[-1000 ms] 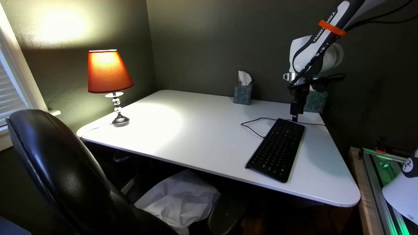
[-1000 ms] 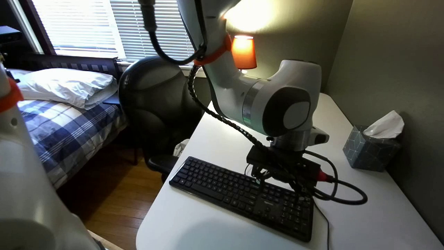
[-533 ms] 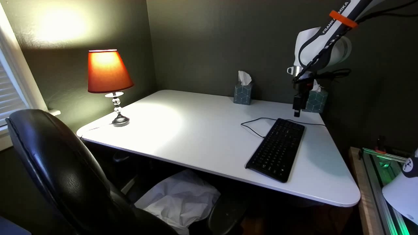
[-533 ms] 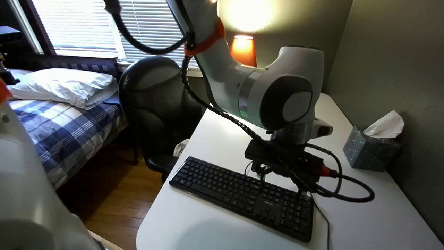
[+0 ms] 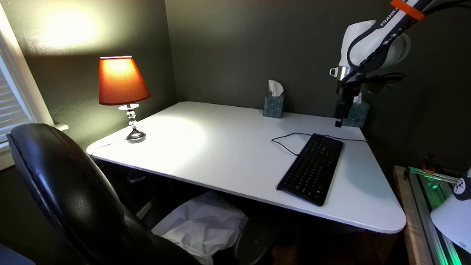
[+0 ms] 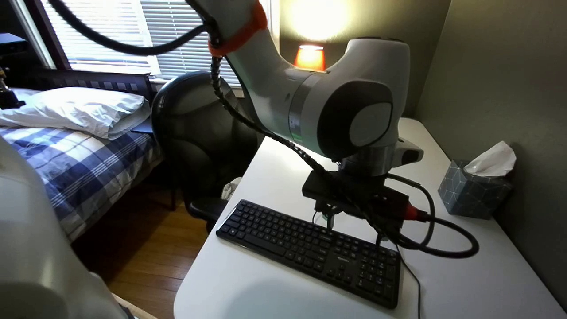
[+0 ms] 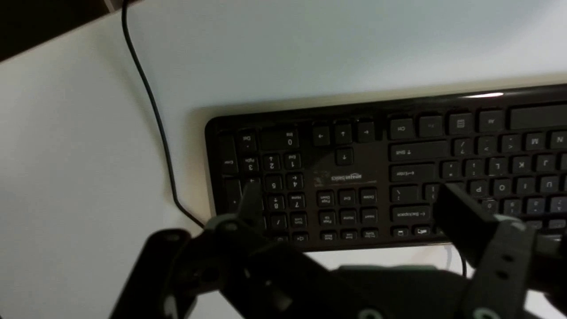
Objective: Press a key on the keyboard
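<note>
Black keyboard (image 5: 312,167) lies flat on the white tabletop (image 5: 224,147). Its number pad (image 7: 274,181) is at the end farther from the black chair (image 6: 199,128); key legends read upside down in the wrist view. Thin dark cable (image 7: 156,110) runs along the tabletop past the number-pad end of the keyboard; part of its course is hidden behind the end effector (image 7: 349,190).

End effector: above the keyboard, pointing down over its number-pad half. Fingers (image 7: 461,217) are spread wide, nothing held between them. Wrist view: one finger overlaps the number pad, the other overlaps keys just beside Backspace (image 7: 409,213). In an exterior view the fingertips appear raised, apart from the keyboard.

Robot arm (image 6: 274,95), white with an orange band (image 6: 241,37), extends above the keyboard in both exterior views.

Surroundings, by position from the keyboard: patterned tissue box (image 5: 273,107) stands on the tabletop beyond the number-pad end, well apart. Second patterned box (image 5: 357,115), also past that end, is partly hidden behind the end effector. Lit lamp (image 5: 123,82), orange-red shade, stands across the tabletop, well apart. Chair is off the tabletop, past the keyboard's opposite end. Bed (image 6: 93,164), blue plaid cover, white pillow (image 6: 88,106) on it, is farther from the keyboard than the chair.
</note>
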Robot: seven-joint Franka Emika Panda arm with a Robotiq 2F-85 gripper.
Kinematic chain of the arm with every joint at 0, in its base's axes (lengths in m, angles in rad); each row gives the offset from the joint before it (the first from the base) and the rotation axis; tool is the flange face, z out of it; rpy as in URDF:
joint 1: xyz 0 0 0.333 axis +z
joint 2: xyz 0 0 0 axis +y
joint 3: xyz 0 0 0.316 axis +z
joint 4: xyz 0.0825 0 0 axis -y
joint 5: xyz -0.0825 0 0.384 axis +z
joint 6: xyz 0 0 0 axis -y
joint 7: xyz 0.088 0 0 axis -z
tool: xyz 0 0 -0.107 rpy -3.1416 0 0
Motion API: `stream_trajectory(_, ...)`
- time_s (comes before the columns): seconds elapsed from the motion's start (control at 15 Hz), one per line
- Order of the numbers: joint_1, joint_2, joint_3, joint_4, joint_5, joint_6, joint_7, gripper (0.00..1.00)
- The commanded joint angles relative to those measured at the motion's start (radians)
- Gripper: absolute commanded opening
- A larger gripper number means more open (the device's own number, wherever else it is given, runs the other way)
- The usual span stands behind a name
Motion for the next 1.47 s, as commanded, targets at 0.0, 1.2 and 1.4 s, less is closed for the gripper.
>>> stream_trajectory(0.0, -0.014, -0.133, -0.011, -0.081, -0.017, -0.004, -0.012, 1.00)
stream_trajectory(1.2, -0.016, -0.410, -0.012, -0.070, 0.005, -0.189, -0.003, 1.00)
stream_trajectory(1.4, -0.016, -0.412, -0.012, -0.073, 0.005, -0.189, -0.004, 1.00)
